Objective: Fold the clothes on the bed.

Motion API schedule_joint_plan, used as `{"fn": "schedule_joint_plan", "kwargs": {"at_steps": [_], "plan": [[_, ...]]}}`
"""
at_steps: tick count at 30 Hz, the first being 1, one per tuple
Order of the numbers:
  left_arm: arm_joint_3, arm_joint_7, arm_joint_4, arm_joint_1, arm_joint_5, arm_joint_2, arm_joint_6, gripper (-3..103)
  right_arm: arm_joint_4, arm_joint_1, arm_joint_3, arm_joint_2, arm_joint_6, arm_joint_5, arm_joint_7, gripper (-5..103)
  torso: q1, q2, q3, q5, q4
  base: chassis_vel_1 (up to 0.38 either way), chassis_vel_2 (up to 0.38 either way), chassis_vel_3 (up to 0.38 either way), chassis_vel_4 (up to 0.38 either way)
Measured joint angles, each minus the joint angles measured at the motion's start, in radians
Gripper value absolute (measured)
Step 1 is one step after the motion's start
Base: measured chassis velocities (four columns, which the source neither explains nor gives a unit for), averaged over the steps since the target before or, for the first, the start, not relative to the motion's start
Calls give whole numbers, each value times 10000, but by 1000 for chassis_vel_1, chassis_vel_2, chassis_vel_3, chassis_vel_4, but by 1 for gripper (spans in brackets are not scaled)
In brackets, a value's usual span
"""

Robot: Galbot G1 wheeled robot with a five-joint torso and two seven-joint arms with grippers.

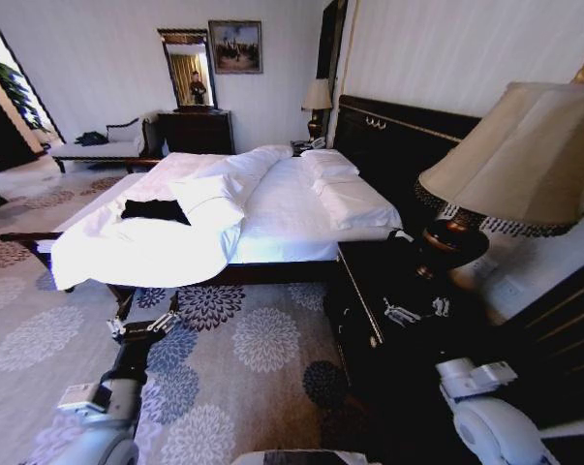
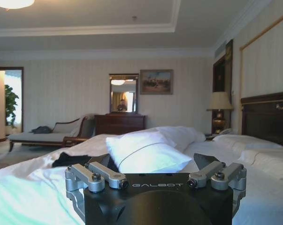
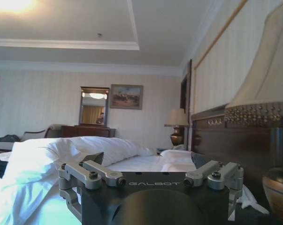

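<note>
Black clothes (image 1: pixel 156 209) lying in a heap on the bed (image 1: pixel 292 208), on the far side near the foot end, on top of the bunched white duvet (image 1: pixel 151 247). Not folded yet. Still far off, so no reaching. Left claw (image 1: pixel 144 325) low over the carpet (image 1: pixel 243 339), wide open, holding nothing. Right claw (image 3: pixel 150 173) beside the lamp (image 1: pixel 509 160), wide open too, holding nothing.

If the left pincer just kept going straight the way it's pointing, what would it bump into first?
Most likely the duvet heaped on the bed. The left pincer, open, faces that white mound, with the black T-shirt off to one side. Depth is hard to judge.
</note>
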Motion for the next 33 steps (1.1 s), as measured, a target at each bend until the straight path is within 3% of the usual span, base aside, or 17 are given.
{"fn": "schedule_joint_plan", "kwargs": {"at_steps": [5,17,33], "plan": [[166,-12,176,23,505,-251,-250,100,-62,92,-38,-56,85,87,18,100,0,0,0,-1,0,0,0,0,0],[334,-14,216,-76,777,-565,-403,100,-60,59,-19,-53,179,159,19,100,-3,2,-1,-2,-2,-53,53,54,-56],[305,-12,252,-164,648,-436,-369,100,-45,80,144,127,302,228,94,100,1,-1,1,0,2,-279,278,274,-279]]}}
